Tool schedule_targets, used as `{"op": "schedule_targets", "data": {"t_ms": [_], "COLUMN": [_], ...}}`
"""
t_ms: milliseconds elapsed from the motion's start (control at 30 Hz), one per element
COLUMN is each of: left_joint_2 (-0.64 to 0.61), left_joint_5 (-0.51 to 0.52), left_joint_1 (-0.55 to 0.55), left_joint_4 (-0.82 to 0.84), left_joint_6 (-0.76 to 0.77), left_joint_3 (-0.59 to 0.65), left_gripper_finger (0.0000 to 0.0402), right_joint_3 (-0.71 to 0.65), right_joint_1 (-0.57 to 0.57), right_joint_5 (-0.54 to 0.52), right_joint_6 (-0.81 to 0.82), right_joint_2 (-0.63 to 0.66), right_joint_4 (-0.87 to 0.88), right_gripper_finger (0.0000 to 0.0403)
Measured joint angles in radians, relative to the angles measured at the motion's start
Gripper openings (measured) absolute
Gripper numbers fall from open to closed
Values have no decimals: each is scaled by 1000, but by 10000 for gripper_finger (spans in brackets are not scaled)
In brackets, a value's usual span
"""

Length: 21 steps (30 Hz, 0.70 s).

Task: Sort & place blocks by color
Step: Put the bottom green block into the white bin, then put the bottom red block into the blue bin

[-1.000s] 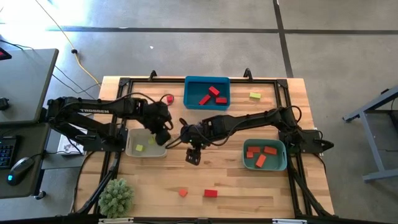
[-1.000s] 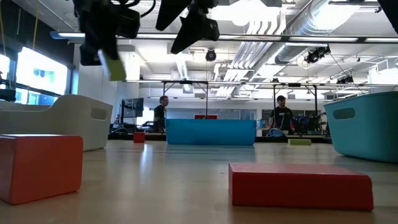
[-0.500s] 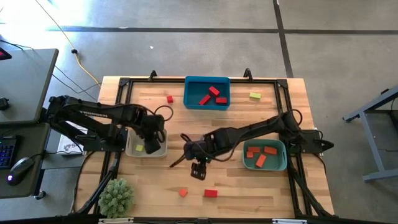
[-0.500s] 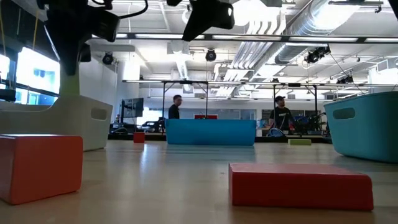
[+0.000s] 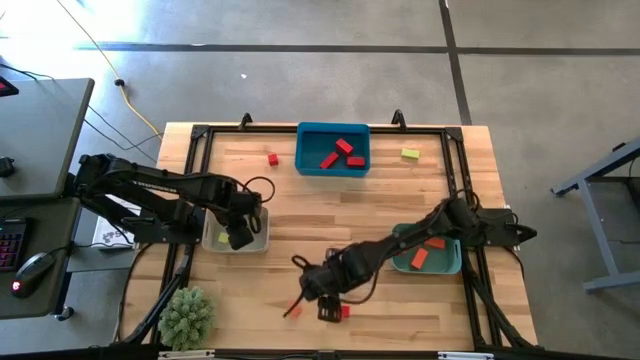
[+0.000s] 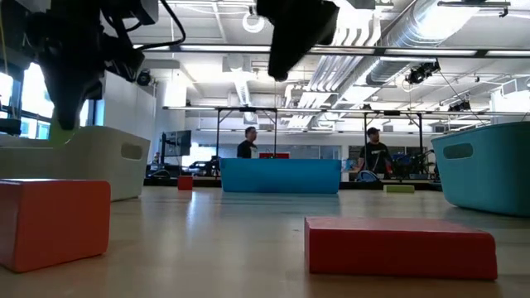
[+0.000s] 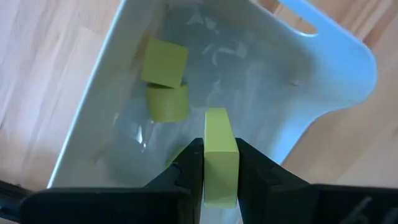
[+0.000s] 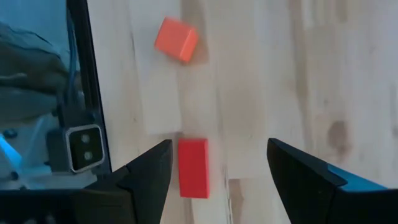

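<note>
Holding: the left gripper has its fingers closed against both sides of a yellow-green oblong block, which stands up between them above the white tray.
Left gripper place: over the white tray at the table's left side, with the arm reaching in from the left edge.
Below the left fingers: three more yellow-green blocks lie on the tray floor, two of them just ahead of the fingertips, one touching the other.
Right gripper: its fingers are spread wide and hold nothing.
Right gripper place: low over the front of the wooden table.
Between the right fingers: a red oblong block lies on the wood, nearer one finger than the other.
Ahead of the right fingers: an orange-red cube sits on the wood, well clear of the red one.
Blue tray: at the far edge, holds three red blocks.
Teal tray: at the right, holds orange-red blocks.
Loose blocks: a small red one left of the blue tray, a yellow-green one to its right.
Low view: the orange-red cube and the red oblong block sit close to the camera.
</note>
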<state>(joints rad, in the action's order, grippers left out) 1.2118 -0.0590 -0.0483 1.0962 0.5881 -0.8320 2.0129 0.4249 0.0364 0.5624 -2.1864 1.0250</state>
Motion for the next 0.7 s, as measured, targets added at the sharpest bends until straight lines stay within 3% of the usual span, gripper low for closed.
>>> {"op": "schedule_targets", "data": {"t_ms": [233,700], "left_joint_2": [0,0], "left_joint_5": [26,-8], "left_joint_1": [0,6], "left_joint_4": [0,-1], "left_joint_6": [11,37], "left_joint_3": [1,1], "left_gripper_finger": [69,149], "right_joint_3": [0,0], "right_joint_1": [50,107], "right_joint_5": [0,6], "right_joint_6": [-2,-2], "right_joint_2": [-50,-133], "right_joint_4": [3,14], "right_gripper_finger": [248,248]}}
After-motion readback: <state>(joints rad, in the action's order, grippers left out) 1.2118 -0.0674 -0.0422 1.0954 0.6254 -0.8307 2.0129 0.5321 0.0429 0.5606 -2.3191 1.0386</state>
